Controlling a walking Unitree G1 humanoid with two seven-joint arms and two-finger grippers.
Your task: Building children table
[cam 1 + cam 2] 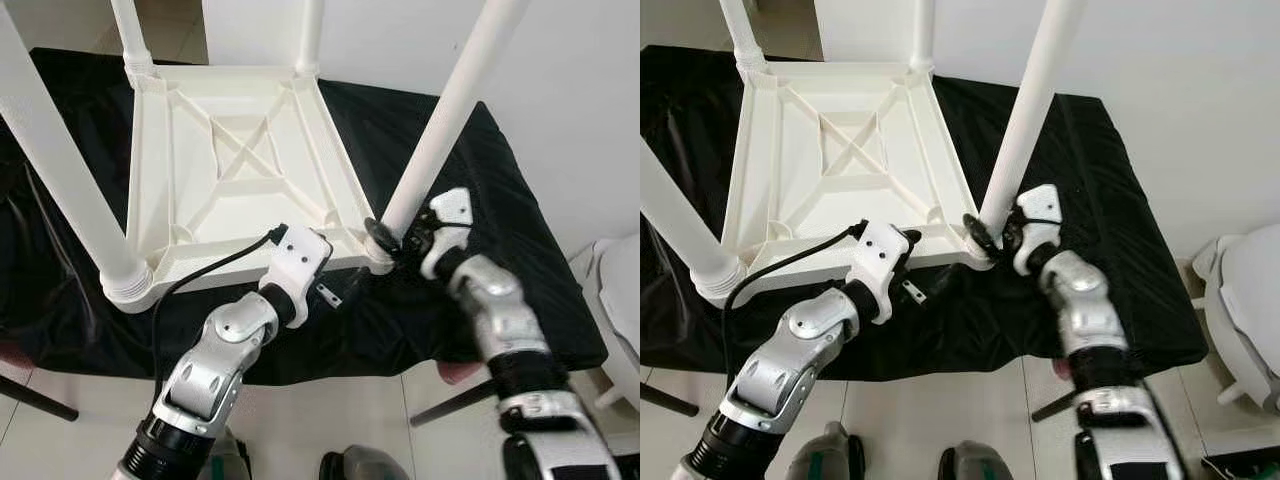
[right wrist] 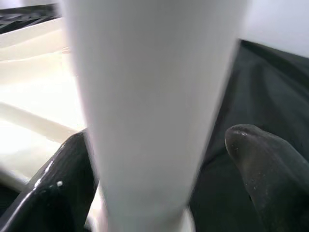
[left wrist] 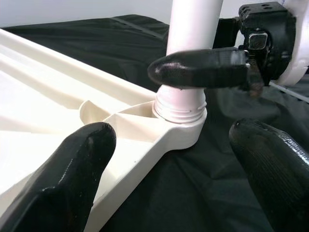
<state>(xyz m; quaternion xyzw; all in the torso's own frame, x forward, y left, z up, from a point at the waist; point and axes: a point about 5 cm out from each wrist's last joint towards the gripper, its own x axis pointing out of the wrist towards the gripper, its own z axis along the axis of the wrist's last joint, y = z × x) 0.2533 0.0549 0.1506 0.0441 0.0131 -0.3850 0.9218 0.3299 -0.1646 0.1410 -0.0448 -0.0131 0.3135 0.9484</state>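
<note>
A white plastic children's table [image 1: 240, 150] lies upside down on a black cloth. Its near-right leg [image 1: 450, 110] stands in the corner socket [image 3: 181, 113]. My right gripper [image 1: 395, 240] straddles the foot of this leg. One finger [image 2: 67, 179] lies against the leg, and the other [image 2: 265, 164] stands a sliver apart from it. My left gripper [image 3: 174, 140] is open just in front of the same corner, with the table's rim between its fingers [image 3: 82, 164] and nothing gripped. In the left eye view it sits at the near edge [image 1: 330, 285].
Three more white legs rise at the near left [image 1: 60, 170], far left [image 1: 130, 35] and far right [image 1: 310, 30]. The black cloth [image 1: 520, 220] ends close to my arms, with tiled floor below. A white object [image 1: 620, 290] stands at the right. A black cable [image 1: 200, 275] runs along my left arm.
</note>
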